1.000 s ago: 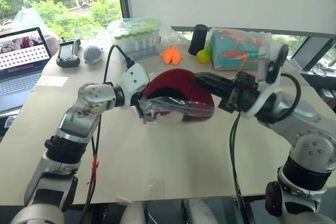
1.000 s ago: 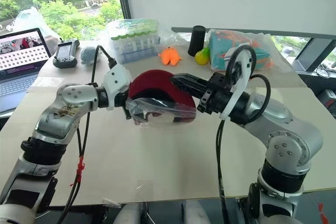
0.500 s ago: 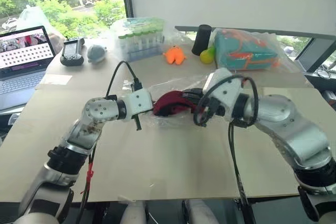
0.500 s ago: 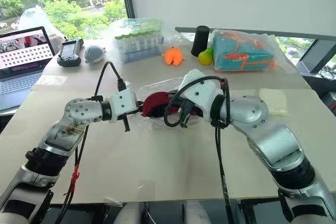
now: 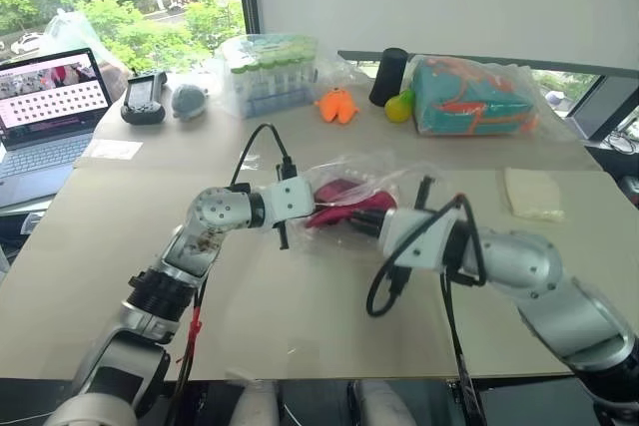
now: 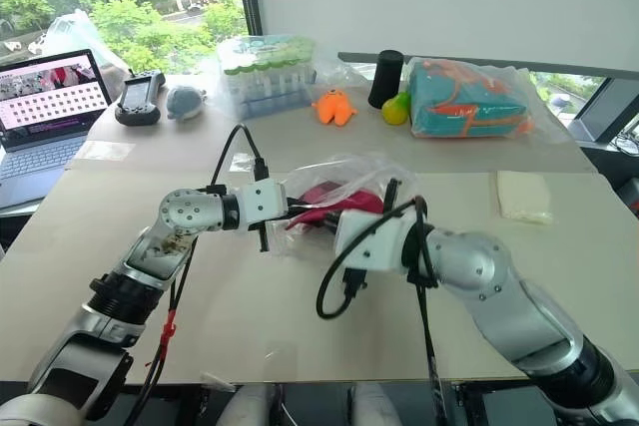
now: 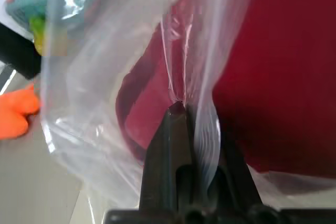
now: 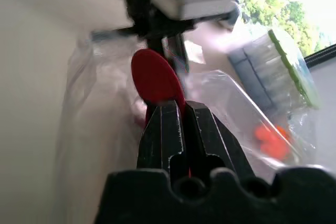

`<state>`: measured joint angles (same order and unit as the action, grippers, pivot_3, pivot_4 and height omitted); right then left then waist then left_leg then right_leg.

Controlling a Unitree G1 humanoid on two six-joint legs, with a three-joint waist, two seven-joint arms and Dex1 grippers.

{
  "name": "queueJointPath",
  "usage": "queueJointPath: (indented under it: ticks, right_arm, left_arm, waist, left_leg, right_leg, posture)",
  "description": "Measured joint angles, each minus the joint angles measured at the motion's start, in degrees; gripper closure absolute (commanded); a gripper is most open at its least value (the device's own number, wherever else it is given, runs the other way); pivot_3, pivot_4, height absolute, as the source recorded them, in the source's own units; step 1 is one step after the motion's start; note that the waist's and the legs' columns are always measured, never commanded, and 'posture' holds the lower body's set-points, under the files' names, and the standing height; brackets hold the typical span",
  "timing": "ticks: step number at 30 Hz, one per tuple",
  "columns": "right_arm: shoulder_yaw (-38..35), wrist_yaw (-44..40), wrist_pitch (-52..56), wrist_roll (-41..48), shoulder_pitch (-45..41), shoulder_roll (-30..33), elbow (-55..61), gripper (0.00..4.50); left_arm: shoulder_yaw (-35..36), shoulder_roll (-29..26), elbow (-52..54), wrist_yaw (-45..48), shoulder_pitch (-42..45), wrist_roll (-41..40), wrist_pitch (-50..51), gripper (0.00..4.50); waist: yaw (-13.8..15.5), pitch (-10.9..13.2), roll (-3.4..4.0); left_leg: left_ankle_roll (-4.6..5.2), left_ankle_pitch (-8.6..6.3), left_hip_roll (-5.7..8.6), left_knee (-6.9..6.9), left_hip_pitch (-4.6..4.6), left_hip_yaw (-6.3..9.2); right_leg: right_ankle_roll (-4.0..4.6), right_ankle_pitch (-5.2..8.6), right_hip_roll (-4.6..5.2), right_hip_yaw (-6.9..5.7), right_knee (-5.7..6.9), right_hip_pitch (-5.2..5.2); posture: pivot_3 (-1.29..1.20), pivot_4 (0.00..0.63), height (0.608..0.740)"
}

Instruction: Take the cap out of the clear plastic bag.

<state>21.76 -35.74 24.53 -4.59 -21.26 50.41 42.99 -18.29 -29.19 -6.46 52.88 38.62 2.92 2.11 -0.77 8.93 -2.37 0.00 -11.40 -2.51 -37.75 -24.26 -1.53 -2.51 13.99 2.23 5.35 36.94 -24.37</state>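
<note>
Crinkly transparent film of the clear plastic bag (image 5: pixel 351 179) lies bunched in the middle of the pale wooden table (image 5: pixel 300 316), and the dark red fabric cap (image 5: pixel 344 199) sits inside it, squashed rather than domed. From the head views the cap reads as a low, folded maroon mass, its long axis running roughly across the table between the two arms; which way the brim faces I cannot tell.

The left gripper (image 7: pixel 178 109) reaches in from the robot's left. Its wrist view shows what the head views do not: the two black fingers pressed together on a pleat of the thin film, with the maroon cloth just behind the plastic. The right gripper (image 8: pixel 176 106) comes in from the robot's right. Its own wrist view shows the fingers closed on a thin, rounded red edge of the cap, with the film draped around it and the left gripper's white housing just beyond.

Along the table's far edge the head views show a bagged rack of green-capped tubes (image 5: pixel 268 72), a small orange toy (image 5: pixel 336 104), a black cylinder (image 5: pixel 387 76) and a teal and orange packet in its own bag (image 5: pixel 471 95). An open laptop (image 5: pixel 45 117) stands at the far left, and a folded pale cloth (image 5: pixel 532 194) lies to the right.
</note>
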Motion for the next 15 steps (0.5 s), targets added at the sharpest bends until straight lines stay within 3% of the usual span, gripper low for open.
queueJointPath:
  ticks: [3,7,11,15]
  right_arm:
    - [4.25,1.86,-2.62,-11.79,5.01,1.67,-0.01,4.46]
    - [5.07,5.63,-5.40,-20.37,10.14,0.04,-1.98,4.46]
    - [2.05,7.62,-7.77,-22.17,11.67,-4.07,-1.43,4.46]
    - [-1.40,4.35,-6.19,-18.56,12.27,-8.24,4.24,4.46]
  left_arm:
    - [-0.51,0.92,-1.69,0.60,1.01,0.04,-0.86,4.50]
    - [-0.66,1.50,-2.82,0.74,1.21,0.33,-1.09,4.50]
    - [-0.66,1.60,-3.27,1.25,1.29,0.41,-1.40,4.50]
    - [-0.62,1.58,-4.08,1.68,1.63,0.44,-2.10,4.50]
  waist:
    - [0.02,0.00,0.00]
    - [0.04,0.00,0.00]
    - [-0.12,0.00,0.00]
    - [-0.04,0.00,-0.01]
  left_leg:
    - [0.00,0.00,0.00,-0.01,0.01,-0.01]
    - [0.00,0.00,0.02,-0.05,0.06,-0.01]
    - [0.00,0.00,0.01,-0.05,0.07,-0.01]
    - [0.00,0.00,0.00,-0.04,0.05,0.02]
  right_leg:
    - [-0.01,0.01,0.00,0.00,0.02,0.00]
    - [-0.02,0.01,0.00,0.01,0.05,0.06]
    - [-0.03,0.01,-0.01,0.03,0.07,0.05]
    - [-0.04,0.02,-0.03,0.01,0.07,0.06]
  posture:
    - [0.00,0.150,0.740]
    - [0.00,0.150,0.740]
    - [0.00,0.150,0.740]
    - [0.00,0.150,0.740]
